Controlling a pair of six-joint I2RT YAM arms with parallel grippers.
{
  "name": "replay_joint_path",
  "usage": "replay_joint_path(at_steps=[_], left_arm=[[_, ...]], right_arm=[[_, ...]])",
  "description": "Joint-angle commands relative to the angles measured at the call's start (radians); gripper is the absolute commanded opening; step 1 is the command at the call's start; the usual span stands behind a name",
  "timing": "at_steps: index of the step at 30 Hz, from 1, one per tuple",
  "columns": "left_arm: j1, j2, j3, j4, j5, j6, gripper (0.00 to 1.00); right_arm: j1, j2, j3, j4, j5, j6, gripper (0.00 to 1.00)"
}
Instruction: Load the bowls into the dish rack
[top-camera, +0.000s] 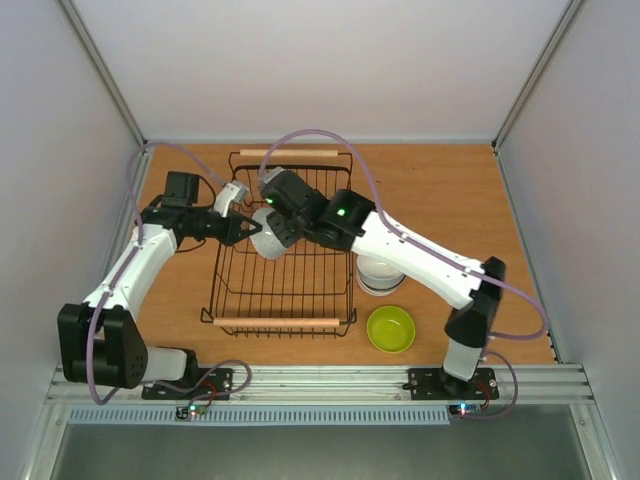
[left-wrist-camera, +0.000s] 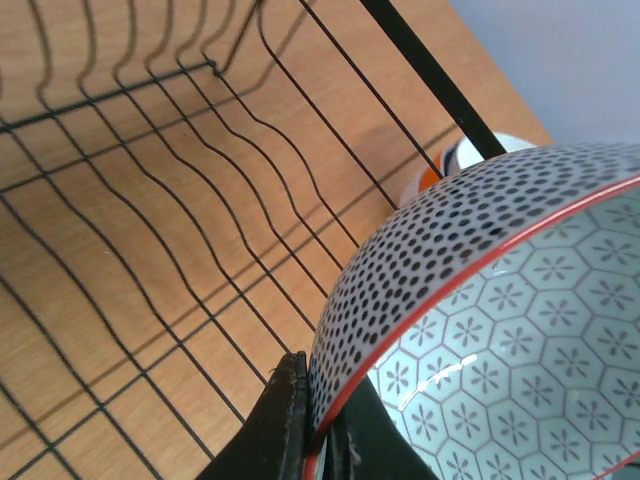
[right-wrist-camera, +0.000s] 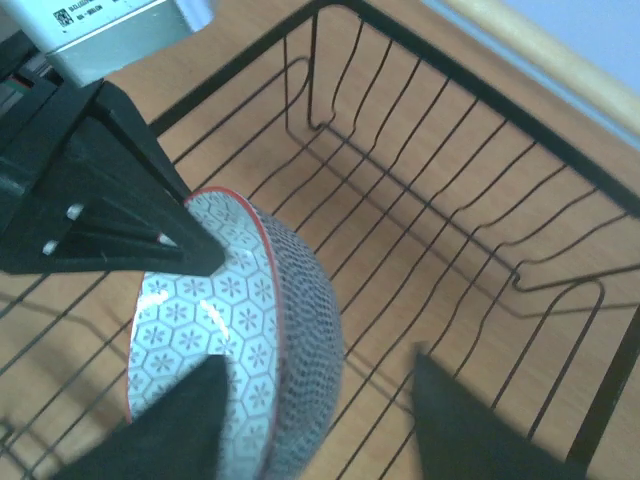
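Observation:
The black wire dish rack (top-camera: 214, 290) with wooden handles stands mid-table. My left gripper (top-camera: 246, 232) is shut on the rim of a pale bowl (top-camera: 268, 244) with a dotted outside and a red edge, holding it tilted on edge above the rack. In the left wrist view my gripper (left-wrist-camera: 320, 425) pinches the bowl's (left-wrist-camera: 470, 250) rim. My right gripper (top-camera: 281, 228) is open over the same bowl; in its view (right-wrist-camera: 320, 425) one finger is before the bowl's (right-wrist-camera: 250, 330) inside and the other stands apart. A white bowl (top-camera: 379, 274) and a lime green bowl (top-camera: 391, 328) sit right of the rack.
The rack's top bar (left-wrist-camera: 430, 75) and far corner (right-wrist-camera: 480, 90) are close to both grippers. An orange and white bowl edge (left-wrist-camera: 442, 165) shows beyond the bar. The left gripper's body (right-wrist-camera: 90, 215) fills the upper left of the right wrist view. Walls enclose the table.

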Motion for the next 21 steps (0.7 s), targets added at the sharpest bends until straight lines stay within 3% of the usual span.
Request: replay_joint_path(at_steps=[1, 4, 8, 14, 21], left_arm=[[-0.018, -0.008, -0.034, 0.024, 0.117, 0.101, 0.00], [-0.007, 0.033, -0.027, -0.018, 0.207, 0.136, 0.00], [0.006, 0.112, 0.015, -0.116, 0.347, 0.236, 0.01], [0.016, 0.107, 0.027, -0.215, 0.441, 0.342, 0.00], [0.045, 0.060, 0.031, -0.287, 0.510, 0.432, 0.00]], right_arm=[[-0.064, -0.224, -0.209, 0.258, -0.227, 0.033, 0.69], [-0.127, -0.356, -0.398, 0.391, -0.461, 0.095, 0.85], [-0.142, -0.432, -0.533, 0.443, -0.628, 0.162, 0.95], [-0.142, -0.455, -0.656, 0.589, -0.778, 0.244, 0.99], [-0.138, -0.429, -0.696, 0.594, -0.729, 0.266, 0.99]])
